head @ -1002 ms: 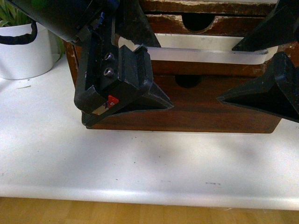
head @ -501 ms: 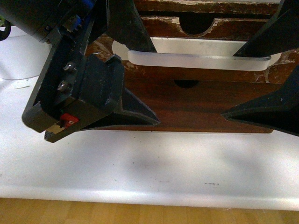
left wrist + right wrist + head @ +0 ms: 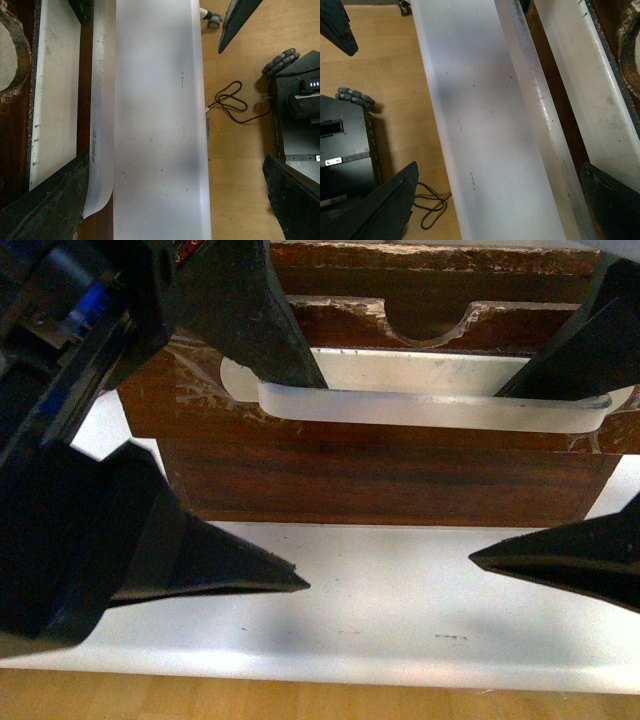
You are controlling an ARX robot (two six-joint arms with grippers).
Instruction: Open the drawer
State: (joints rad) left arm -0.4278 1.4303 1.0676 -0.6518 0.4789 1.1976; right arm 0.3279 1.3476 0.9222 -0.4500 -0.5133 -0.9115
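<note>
Dark wooden drawer [image 3: 400, 440], set back from the bench's [image 3: 380, 600] front edge, sits partly open. Left gripper [image 3: 305, 483] and right gripper [image 3: 490, 475] straddle its white handle [image 3: 430, 410], fingers apart. Little pulling appears left.

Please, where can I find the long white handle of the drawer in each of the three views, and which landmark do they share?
Front view: the white handle runs across the drawer front, in the upper middle of the picture.
Left wrist view: the handle is the pale strip between its white backing plate and the white table.
Right wrist view: the same strip, between backing plate and table.
Shared landmark: the white table.
</note>
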